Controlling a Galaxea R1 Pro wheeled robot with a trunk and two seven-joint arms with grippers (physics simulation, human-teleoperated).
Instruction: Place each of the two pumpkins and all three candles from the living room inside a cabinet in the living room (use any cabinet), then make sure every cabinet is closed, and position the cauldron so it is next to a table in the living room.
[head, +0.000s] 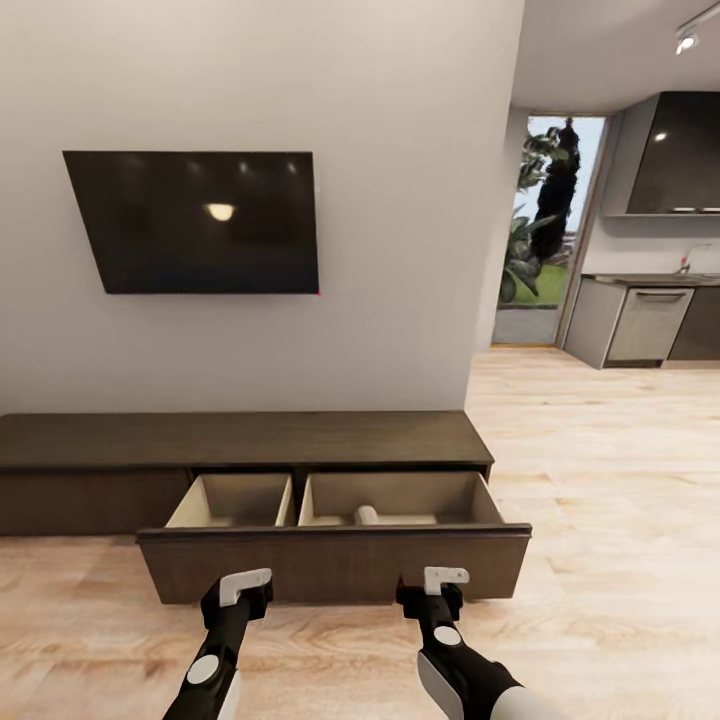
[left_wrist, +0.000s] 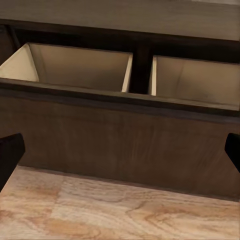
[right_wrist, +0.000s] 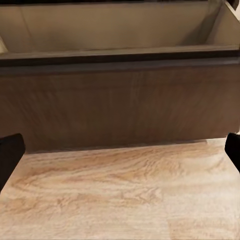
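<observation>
Dark-brown cabinet (head: 120, 440) under the television (head: 195, 222), its one drawer (head: 335, 560) pulled out with two beige compartments; a pale object (head: 368, 516) in the right one is half hidden, hard to identify. Left gripper (head: 243, 588) and right gripper (head: 445, 580) hover before it, spread wide, empty.

- One long low cabinet (head: 240, 440) is seen against the wall.
- One drawer (head: 335, 565) is pulled out of it, divided into two pale compartments.
- One pale cylindrical object (head: 367, 515) is counted in the right compartment; its kind cannot be told.
- One dark screen (head: 195, 222) is mounted on the wall.
- Two grippers are counted: the left gripper (head: 243, 585) and the right gripper (head: 445, 577).
- One glazed doorway (head: 545, 230) is seen.
</observation>
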